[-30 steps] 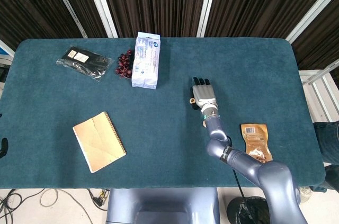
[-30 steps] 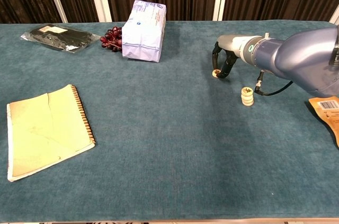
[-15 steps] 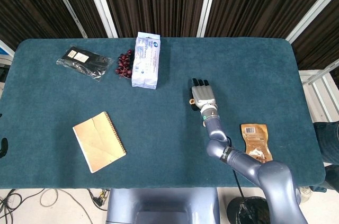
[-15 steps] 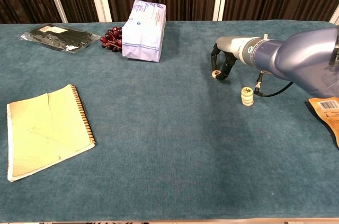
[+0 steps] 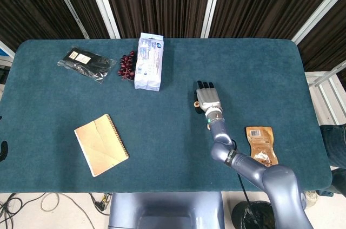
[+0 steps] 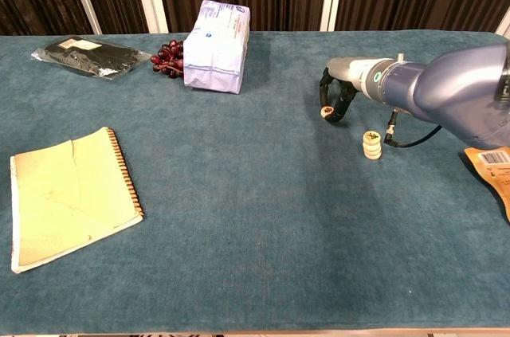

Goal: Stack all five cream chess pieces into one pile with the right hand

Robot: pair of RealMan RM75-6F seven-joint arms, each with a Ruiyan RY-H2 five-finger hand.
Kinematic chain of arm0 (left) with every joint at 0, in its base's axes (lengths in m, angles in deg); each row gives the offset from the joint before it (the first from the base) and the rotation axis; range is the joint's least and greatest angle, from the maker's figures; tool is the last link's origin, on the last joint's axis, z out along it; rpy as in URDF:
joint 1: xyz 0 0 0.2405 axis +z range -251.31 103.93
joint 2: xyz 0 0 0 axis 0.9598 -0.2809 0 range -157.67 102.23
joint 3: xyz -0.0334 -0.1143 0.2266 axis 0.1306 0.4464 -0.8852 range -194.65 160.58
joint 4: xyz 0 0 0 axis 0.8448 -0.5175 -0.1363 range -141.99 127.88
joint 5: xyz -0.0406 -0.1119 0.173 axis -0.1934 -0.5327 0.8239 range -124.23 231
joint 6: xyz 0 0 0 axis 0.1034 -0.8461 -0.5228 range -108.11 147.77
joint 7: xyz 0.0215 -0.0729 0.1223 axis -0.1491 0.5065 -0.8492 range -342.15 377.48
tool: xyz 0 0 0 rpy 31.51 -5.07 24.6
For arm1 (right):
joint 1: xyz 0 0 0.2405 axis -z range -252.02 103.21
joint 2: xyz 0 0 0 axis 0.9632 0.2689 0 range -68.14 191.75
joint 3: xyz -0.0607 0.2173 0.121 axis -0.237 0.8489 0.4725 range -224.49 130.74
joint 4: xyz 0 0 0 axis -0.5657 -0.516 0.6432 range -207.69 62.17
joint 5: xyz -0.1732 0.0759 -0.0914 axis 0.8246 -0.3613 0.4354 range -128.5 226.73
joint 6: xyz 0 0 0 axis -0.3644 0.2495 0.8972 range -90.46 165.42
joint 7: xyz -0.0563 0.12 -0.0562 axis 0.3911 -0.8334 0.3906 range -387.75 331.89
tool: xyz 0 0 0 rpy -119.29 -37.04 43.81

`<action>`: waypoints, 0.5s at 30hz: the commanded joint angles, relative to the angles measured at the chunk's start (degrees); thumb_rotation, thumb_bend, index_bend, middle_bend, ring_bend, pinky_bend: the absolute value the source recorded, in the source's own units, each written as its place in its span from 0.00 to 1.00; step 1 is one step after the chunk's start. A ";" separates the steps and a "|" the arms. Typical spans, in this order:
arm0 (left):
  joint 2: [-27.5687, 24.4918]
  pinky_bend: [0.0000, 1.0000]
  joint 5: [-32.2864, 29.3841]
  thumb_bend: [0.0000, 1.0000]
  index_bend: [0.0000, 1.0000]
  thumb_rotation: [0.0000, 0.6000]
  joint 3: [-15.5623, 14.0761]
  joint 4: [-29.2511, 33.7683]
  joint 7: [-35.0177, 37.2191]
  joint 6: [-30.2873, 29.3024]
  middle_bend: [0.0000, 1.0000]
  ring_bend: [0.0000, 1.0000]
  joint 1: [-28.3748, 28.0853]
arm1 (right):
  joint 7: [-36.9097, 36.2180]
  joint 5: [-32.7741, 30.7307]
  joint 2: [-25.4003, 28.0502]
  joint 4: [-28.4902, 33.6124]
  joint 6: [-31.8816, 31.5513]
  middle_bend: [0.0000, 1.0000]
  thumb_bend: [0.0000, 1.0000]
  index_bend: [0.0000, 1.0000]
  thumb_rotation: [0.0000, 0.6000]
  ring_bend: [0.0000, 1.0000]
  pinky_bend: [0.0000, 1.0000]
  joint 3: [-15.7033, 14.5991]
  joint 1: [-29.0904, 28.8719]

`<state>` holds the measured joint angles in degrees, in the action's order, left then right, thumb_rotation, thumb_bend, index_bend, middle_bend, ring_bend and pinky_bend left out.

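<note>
My right hand (image 6: 339, 92) (image 5: 207, 99) reaches over the right middle of the teal table, its dark fingers curled down. A single cream chess piece (image 6: 326, 111) (image 5: 195, 103) sits pinched between the fingertips, at or just above the cloth. A short pile of cream chess pieces (image 6: 371, 145) stands on the table a little nearer and to the right of the hand, apart from it. In the head view my forearm hides that pile. My left hand's fingertips appear at the left edge of the head view.
A white-blue packet (image 6: 217, 46) and dark red grapes (image 6: 166, 58) lie at the back. A black pouch (image 6: 86, 56) is far left, a yellow spiral notebook (image 6: 68, 193) front left, and a brown snack bag (image 5: 261, 143) by the right edge.
My right hand has barely moved, with the single cream piece staying between its fingertips. The pile has not moved.
</note>
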<state>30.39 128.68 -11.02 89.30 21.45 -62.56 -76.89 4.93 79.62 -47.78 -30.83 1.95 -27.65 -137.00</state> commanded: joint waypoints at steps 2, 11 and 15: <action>-0.04 0.00 -0.04 0.48 0.17 1.00 -0.01 0.00 0.10 0.08 0.00 0.00 0.00 | -0.17 0.17 0.18 0.17 -0.08 0.00 0.41 0.53 1.00 0.00 0.00 0.08 0.05; -0.06 0.00 0.01 0.48 0.17 1.00 -0.03 0.07 0.11 0.11 0.00 0.00 -0.01 | -0.58 0.69 4.31 5.16 -1.81 0.00 0.41 0.53 1.00 0.00 0.00 0.70 0.96; -0.03 0.00 0.15 0.48 0.17 1.00 -0.08 0.15 -0.03 -0.02 0.00 0.00 0.02 | 0.30 0.96 9.25 12.18 -3.61 0.00 0.41 0.53 1.00 0.00 0.00 0.01 2.52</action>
<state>30.35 128.82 -11.10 89.45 21.41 -62.58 -76.87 4.63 80.30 -41.76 -22.91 -0.25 -27.20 -135.65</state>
